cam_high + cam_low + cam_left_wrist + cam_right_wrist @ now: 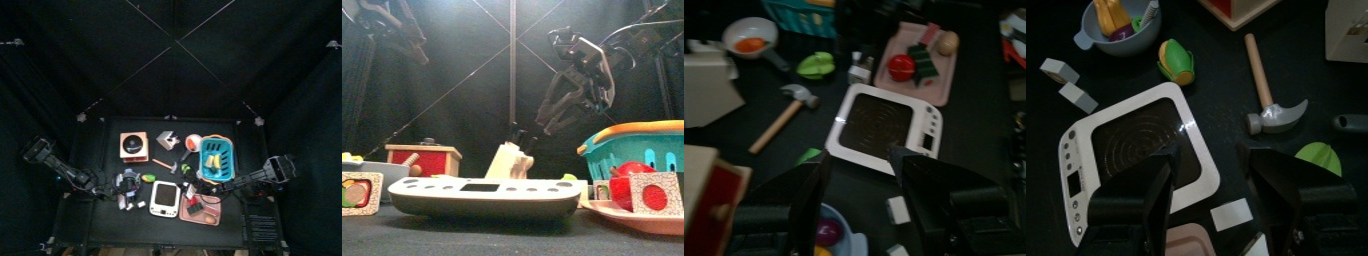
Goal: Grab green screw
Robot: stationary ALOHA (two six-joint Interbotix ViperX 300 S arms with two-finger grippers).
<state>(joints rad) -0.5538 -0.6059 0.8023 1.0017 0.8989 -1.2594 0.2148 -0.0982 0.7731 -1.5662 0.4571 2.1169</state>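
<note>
Left gripper (pixel 865 165) and right gripper (pixel 1211 165) both hang beside the white scale (pixel 885 125), jaws spread wide and holding nothing. The green screw (pixel 815 65), if that small green piece is indeed it, lies on the table (pixel 1213 40) just beside the hammer (pixel 791 100) head, ungrasped.

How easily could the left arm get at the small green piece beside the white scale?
Probably yes, fairly easily. The left gripper is open, and the small green piece lies uncovered on the table just ahead of it. The white scale sits close alongside, though.
</note>
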